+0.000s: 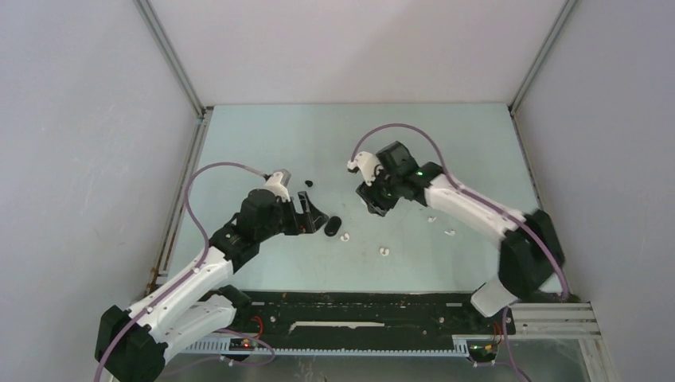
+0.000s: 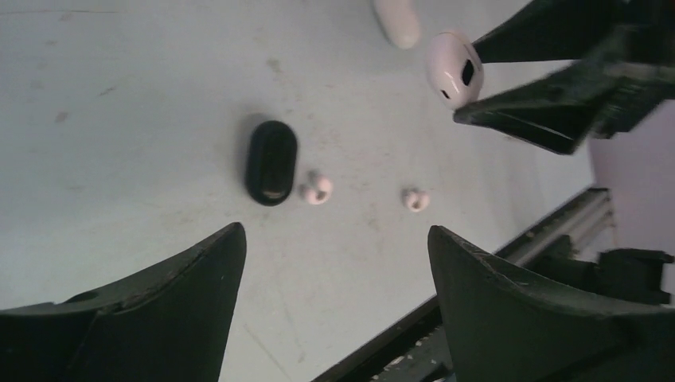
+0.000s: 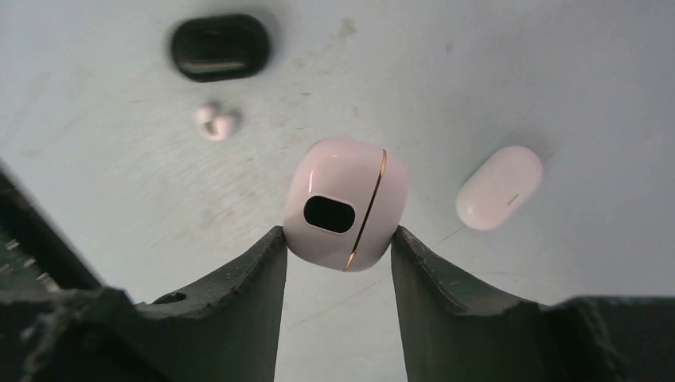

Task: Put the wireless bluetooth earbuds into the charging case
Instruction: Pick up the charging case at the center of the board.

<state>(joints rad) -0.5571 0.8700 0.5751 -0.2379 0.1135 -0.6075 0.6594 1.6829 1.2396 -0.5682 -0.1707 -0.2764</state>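
We count four white earbuds (image 1: 385, 251), one black case (image 2: 271, 161), one loose white case (image 3: 499, 187); right hand (image 3: 337, 235) clamps a second white case (image 3: 344, 203), left hand (image 2: 334, 232) spread wide, empty.

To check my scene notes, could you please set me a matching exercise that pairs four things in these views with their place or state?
Things:
1. white case with a gold seam
2. black case
3. plain white case
4. left tool

Places or states:
A. open, holding nothing
B. lying beside a white earbud
C. gripped by the right tool
D. lying alone on the table

Pairs: 1-C; 2-B; 3-D; 4-A
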